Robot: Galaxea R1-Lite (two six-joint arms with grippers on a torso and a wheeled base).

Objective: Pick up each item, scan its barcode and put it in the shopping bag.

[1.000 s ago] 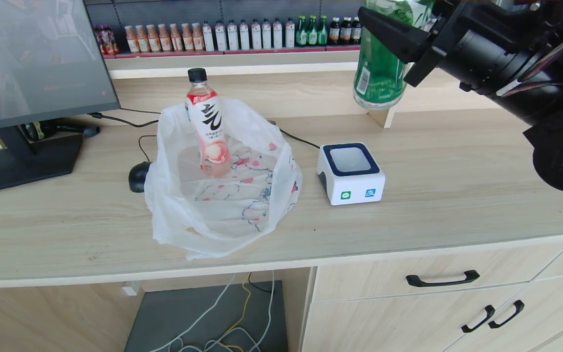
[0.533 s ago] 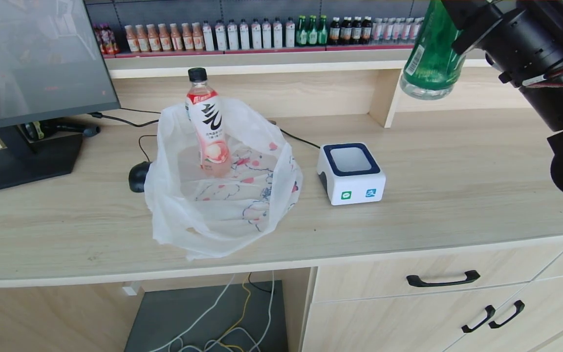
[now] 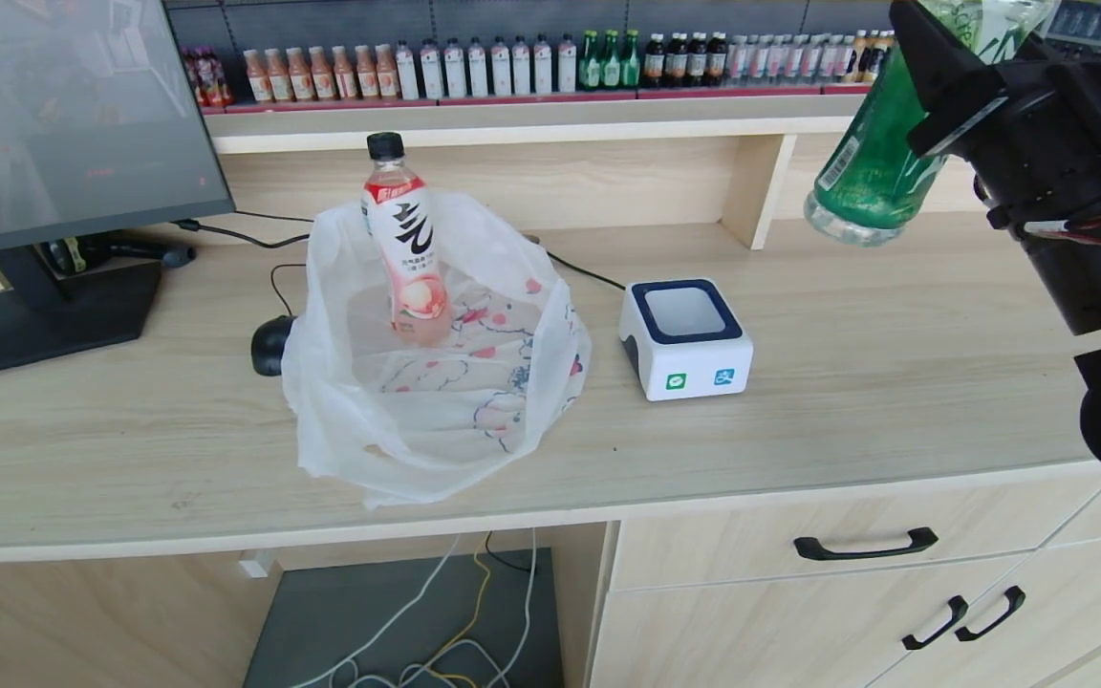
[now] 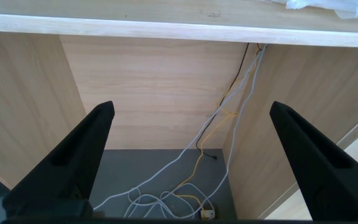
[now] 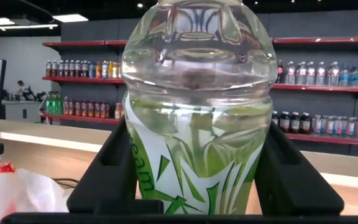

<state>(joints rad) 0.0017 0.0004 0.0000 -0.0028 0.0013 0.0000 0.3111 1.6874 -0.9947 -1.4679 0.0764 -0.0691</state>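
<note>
Head view shows right fingers point(image 3: 944, 69) clamping tilted green bottle point(image 3: 871, 177) aloft; left fingers point(image 4: 73, 163) spread.

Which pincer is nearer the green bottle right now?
Right. The right pincer is shut on the green bottle above the counter; the left pincer hangs open below the counter edge.

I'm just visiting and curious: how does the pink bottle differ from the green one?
The pink bottle stands upright inside the shopping bag; the green bottle hangs tilted above the counter, in the right gripper. The pink bottle has a red-and-white label; the green bottle a green-and-white one. Both are see-through drink bottles.
</note>
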